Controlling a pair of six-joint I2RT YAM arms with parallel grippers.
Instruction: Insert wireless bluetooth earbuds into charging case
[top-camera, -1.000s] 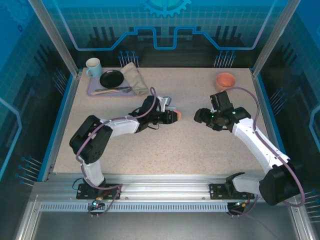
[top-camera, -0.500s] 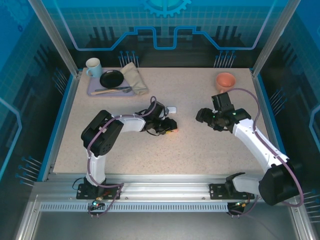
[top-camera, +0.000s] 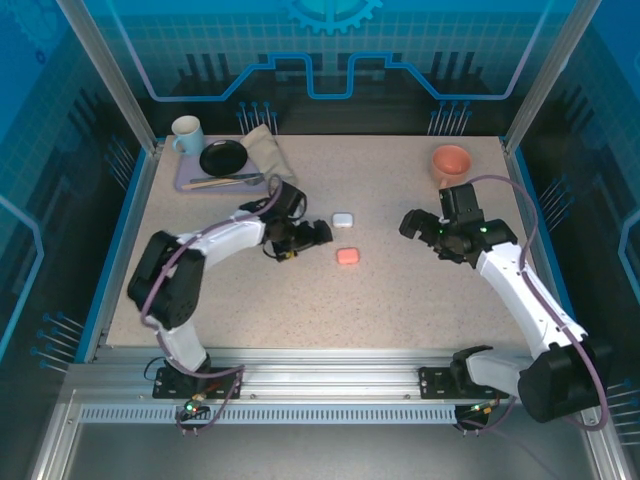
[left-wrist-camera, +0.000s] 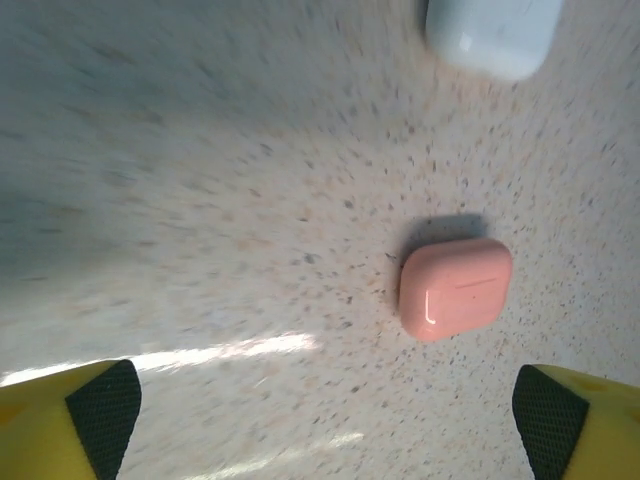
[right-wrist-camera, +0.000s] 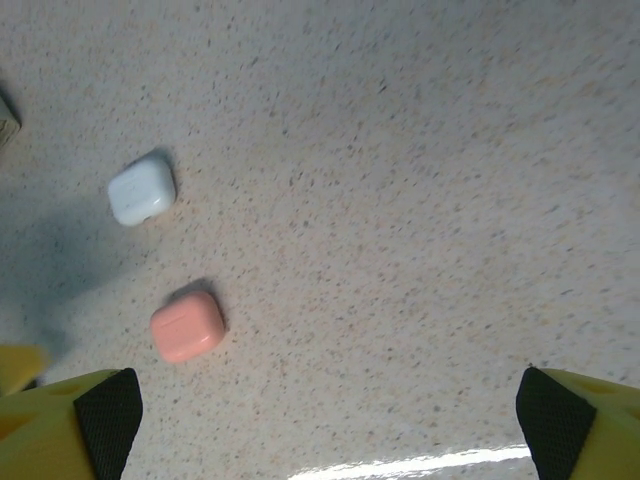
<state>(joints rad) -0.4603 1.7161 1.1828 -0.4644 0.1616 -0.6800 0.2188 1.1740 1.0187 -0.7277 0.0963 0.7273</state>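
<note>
The pink charging case (left-wrist-camera: 455, 288) now lies shut on the counter (top-camera: 400, 300) near the white case (left-wrist-camera: 492, 35), earbuds presumably inside. My left fingers (left-wrist-camera: 95, 410) just released it and gape empty; right fingers (right-wrist-camera: 100, 410) gape too. Task likely finished.

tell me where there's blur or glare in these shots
left wrist: tabletop smeared at upper left, glare streak low, pink charging case fairly crisp with a short shadow; right wrist: sharp, glare strip along the bottom edge; top external: even light, sharp.
</note>
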